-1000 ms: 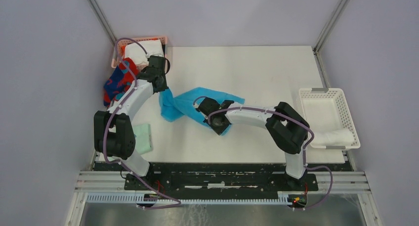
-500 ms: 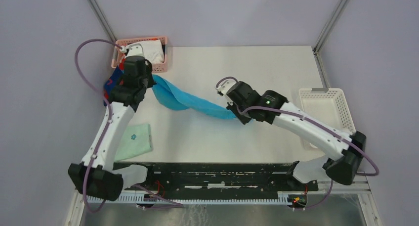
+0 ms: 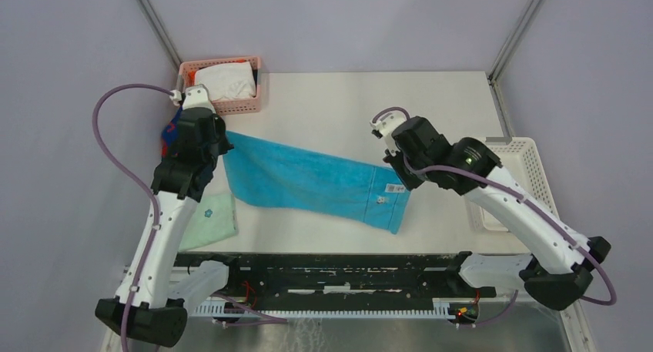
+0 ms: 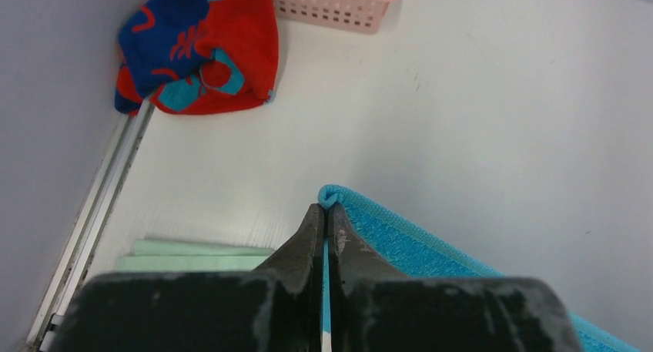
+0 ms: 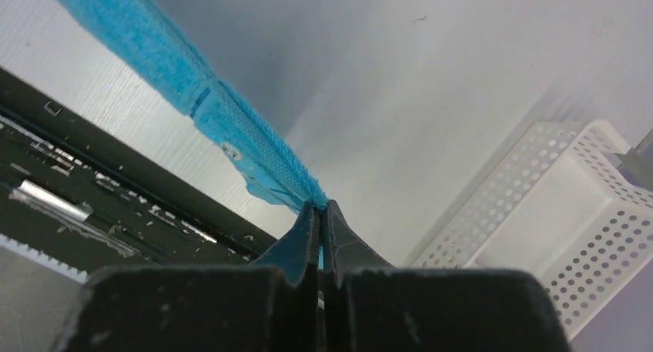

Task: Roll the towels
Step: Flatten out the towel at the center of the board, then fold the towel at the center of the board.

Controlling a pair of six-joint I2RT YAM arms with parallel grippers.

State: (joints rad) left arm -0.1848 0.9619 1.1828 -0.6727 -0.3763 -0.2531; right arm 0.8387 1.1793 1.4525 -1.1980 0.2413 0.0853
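Between the two pairs of jaws, over the table: spread towel, one corner pinched in the left gripper, the opposite end in the right gripper. Beyond the left jaws and off to their left: crumpled towel at the table's edge, just beside the far basket, third towel inside it. Behind the left jaws, toward the arm bases: folded cloth. Right of the right jaws: side basket.
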